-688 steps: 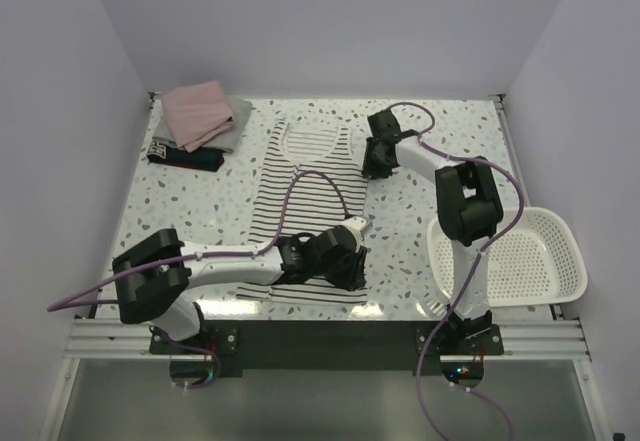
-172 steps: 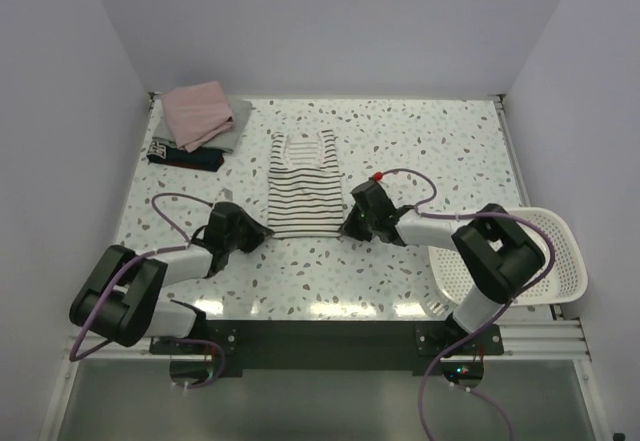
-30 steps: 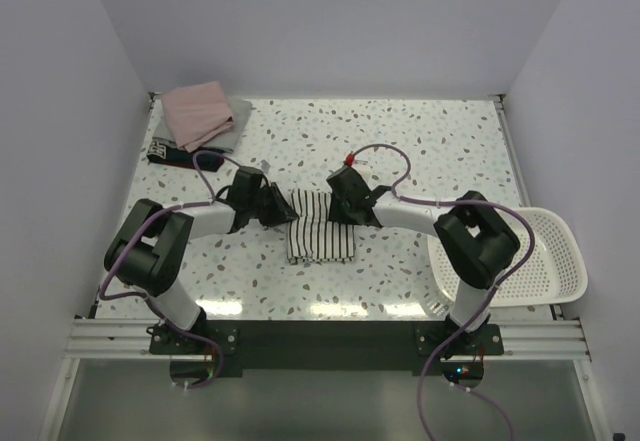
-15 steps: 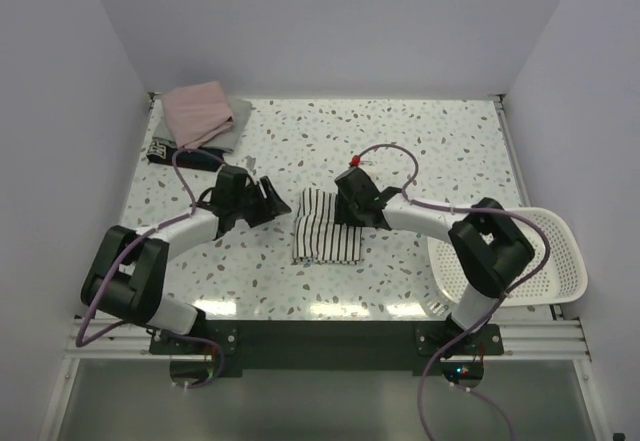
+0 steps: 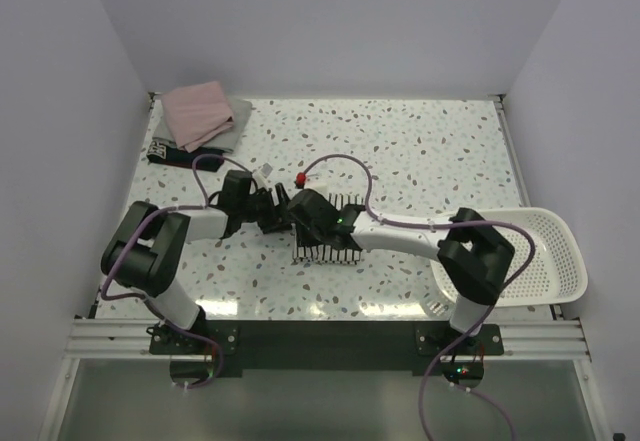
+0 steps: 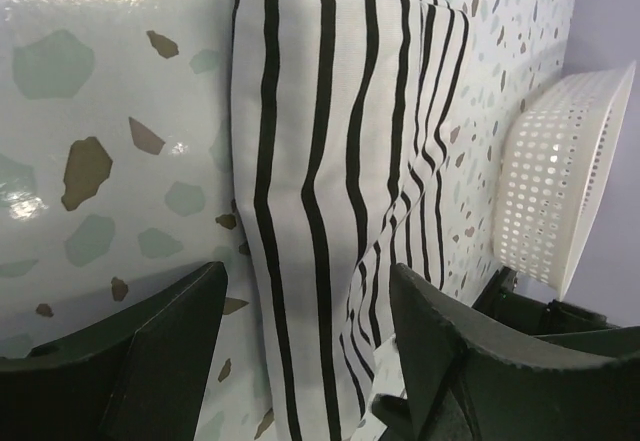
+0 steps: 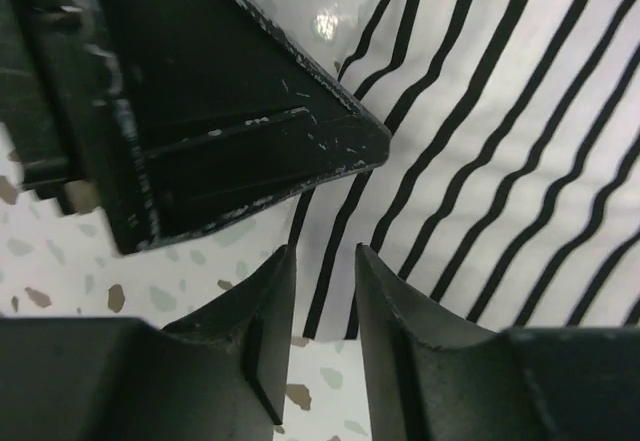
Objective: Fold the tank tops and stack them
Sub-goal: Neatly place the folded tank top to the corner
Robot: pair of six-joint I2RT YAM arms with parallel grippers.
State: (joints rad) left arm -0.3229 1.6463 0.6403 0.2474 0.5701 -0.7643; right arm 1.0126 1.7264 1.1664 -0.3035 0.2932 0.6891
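Upper left of the top view: pink top piled over grey-green top and navy top. Centre of that view: striped top, folded into a small packet on the surface, well apart from the pile. Probably at the point of gripping the packet for the carry to the pile.

To do it well:
- Start at the packet's left edge, the rounded fold filling the left wrist view.
- Slide one finger low along the surface, under every layer.
- Close only around the full thickness, never on the top layer alone.
- Match that from the right, lift both sides level, and keep the packet flat against sagging open.
- Set it down square on the pink top.

Left fingers: spread wide, straddling the near end of the striped top, gripping nothing; cannot tell about contact with the cloth. Right fingers: only a narrow gap, poised over the stripes near the packet's edge, with nothing visibly pinched. Just beside the left fingers in the top view, so some risk of a knock.

Far right: basket, not involved.
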